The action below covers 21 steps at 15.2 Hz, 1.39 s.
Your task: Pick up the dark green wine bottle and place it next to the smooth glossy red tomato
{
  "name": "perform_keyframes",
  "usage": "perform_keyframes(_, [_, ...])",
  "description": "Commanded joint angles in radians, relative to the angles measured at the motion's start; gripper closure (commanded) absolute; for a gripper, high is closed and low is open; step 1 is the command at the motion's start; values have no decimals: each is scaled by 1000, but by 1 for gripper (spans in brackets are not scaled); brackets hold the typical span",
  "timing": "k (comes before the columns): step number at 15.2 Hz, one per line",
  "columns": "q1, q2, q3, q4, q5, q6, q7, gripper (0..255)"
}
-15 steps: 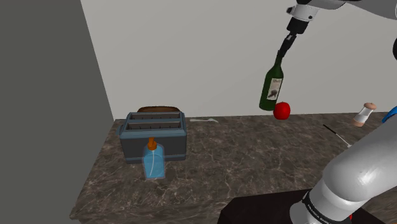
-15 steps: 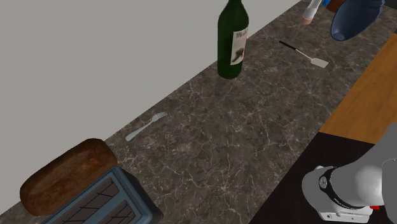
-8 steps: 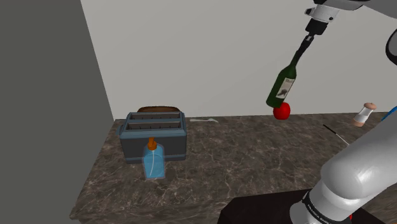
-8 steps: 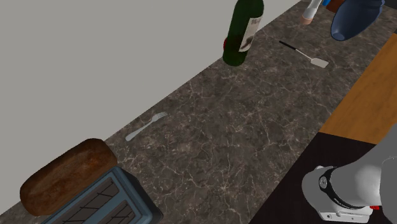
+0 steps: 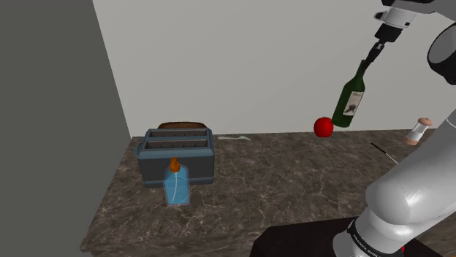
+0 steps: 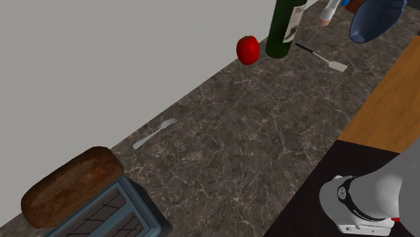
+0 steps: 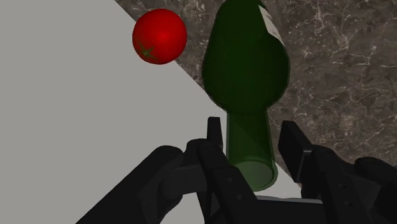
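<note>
Dark green bottle [image 5: 349, 102], white label, tilted, claw [image 7: 253, 132] clamped on its neck, near red tomato [image 5: 324, 127], shoulder view shows small blue bottle [image 5: 175, 185], second exterior view a fork [image 6: 154, 134]

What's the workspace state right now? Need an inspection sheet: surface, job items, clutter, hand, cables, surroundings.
Surface: dark marbled countertop, running along a wall.
Job's things: dark green wine bottle hangs tilted and looks clear of the surface. The red tomato sits beside it by the wall, and a gap shows between them.
Clutter: toaster with a bread loaf behind it, blue bottle in front of it, fork, spatula, shaker.
Hand: hand is shut on the wine bottle's neck.
Cables: nothing seen.
Surroundings: plain pale wall behind the counter, darker grey panel at the shoulder view's left.
</note>
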Motion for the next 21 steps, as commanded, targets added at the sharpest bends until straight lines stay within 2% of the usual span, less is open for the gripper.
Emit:
perform_keyframes(1, [-33, 49, -37, 52, 35, -21, -67, 255])
perform_keyframes(3, [-68, 96, -67, 102, 70, -42, -124, 255])
perform_keyframes(21, [-44, 19, -48, -222, 24, 223, -127, 255])
